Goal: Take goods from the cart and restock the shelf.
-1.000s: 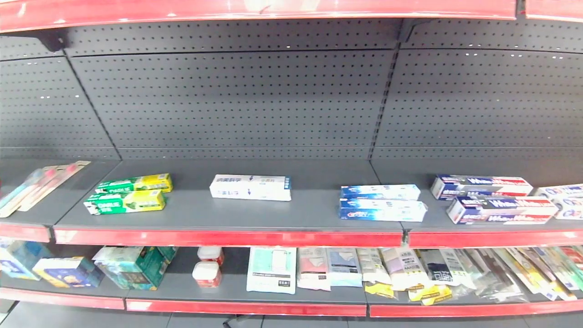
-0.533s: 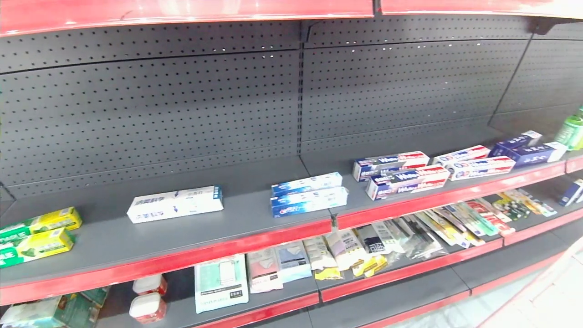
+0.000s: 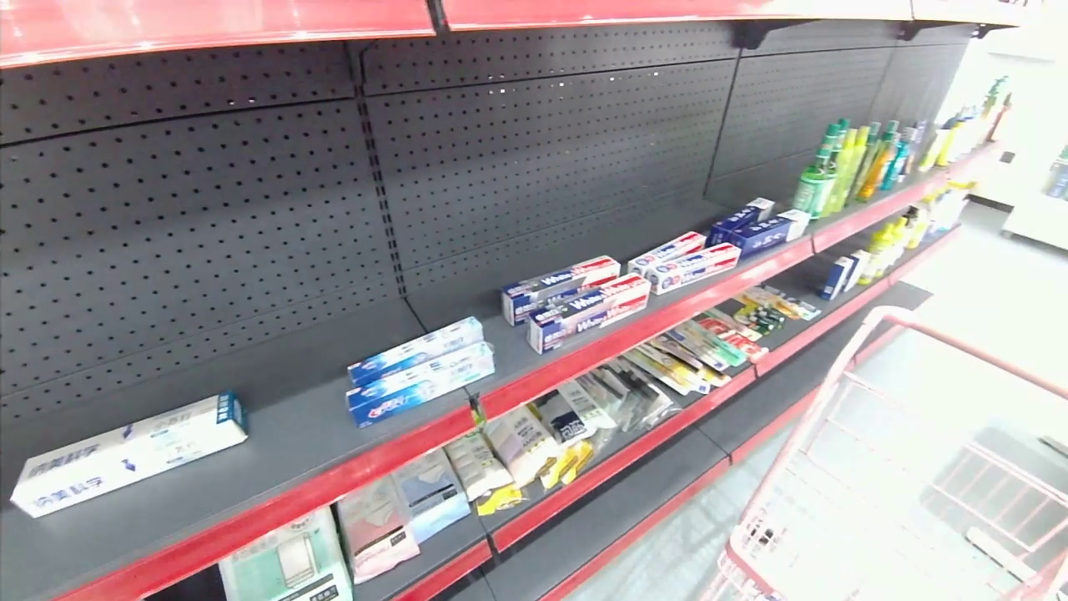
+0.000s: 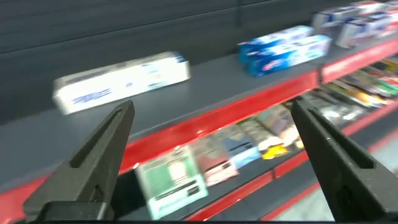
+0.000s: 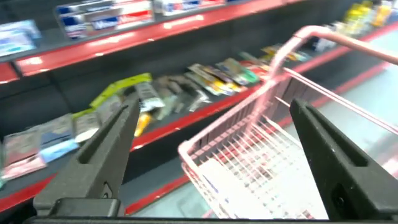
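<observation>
The grey shelf point(image 3: 275, 417) with a red front edge holds a white toothpaste box point(image 3: 129, 455), two blue boxes point(image 3: 421, 371) and red-and-blue boxes point(image 3: 576, 302). A pink wire cart point(image 3: 843, 367) stands at the lower right of the head view; I cannot make out its contents. My left gripper point(image 4: 212, 107) is open and holds nothing, facing the white box point(image 4: 121, 81) and blue boxes point(image 4: 283, 50) from some distance. Just as open and bare, my right gripper point(image 5: 216, 106) faces the cart point(image 5: 292, 50) and lower shelf from some distance.
Below, a lower shelf carries flat packets point(image 3: 584, 409) and toothbrush packs point(image 3: 709, 338). Green and yellow bottles point(image 3: 843, 163) stand farther right on the upper shelf. Black pegboard point(image 3: 209, 217) backs the shelf. The aisle floor point(image 3: 976, 275) lies to the right.
The head view has swung to the right along the shelf, so the green boxes left the picture and the cart and bottles came in. The goods themselves have not moved.
</observation>
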Controlling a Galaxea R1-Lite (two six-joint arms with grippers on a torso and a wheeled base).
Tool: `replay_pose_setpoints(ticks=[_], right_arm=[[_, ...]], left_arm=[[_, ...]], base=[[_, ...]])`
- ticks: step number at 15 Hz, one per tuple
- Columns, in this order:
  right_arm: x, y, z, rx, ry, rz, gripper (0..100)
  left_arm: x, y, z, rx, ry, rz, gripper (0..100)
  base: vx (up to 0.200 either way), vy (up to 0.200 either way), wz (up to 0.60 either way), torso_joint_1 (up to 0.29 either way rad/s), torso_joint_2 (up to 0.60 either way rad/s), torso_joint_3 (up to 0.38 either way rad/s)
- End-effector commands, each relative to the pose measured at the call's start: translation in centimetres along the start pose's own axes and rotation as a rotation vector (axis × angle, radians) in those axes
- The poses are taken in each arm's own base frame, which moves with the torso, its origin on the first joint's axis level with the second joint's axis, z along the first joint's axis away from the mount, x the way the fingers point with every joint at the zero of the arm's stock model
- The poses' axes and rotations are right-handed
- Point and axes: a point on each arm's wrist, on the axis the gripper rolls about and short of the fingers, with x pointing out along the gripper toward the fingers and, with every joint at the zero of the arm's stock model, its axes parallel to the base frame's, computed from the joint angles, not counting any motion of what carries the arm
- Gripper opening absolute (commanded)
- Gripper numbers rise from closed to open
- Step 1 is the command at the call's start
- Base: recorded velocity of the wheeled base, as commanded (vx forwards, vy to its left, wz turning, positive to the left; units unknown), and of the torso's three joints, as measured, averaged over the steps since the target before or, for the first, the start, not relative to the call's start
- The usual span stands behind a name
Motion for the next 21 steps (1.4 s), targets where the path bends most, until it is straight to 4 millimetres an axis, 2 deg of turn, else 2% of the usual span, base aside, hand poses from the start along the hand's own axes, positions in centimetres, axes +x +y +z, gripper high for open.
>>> replay_pose_setpoints(ticks=[1,7,21], right_arm=[[0.01,0.00,0.00,0.000,0.001,0.000,100],[0.01,0.00,0.00,0.000,0.001,0.000,100],[0.01,-0.01,0.00,-0.002,0.001,-0.005,100]], left_arm=[[0.01,0.00,0.01,0.000,0.001,0.001,100],[0.01,0.00,0.01,0.000,0.001,0.001,100],[0.01,-0.01,0.01,0.004,0.001,-0.002,100]], base=[[0.000,0.000,-0.60,0.002,0.01,0.002],[0.000,0.000,-0.60,0.002,0.00,0.000],[0.000,0.000,0.00,0.000,0.00,0.000]])
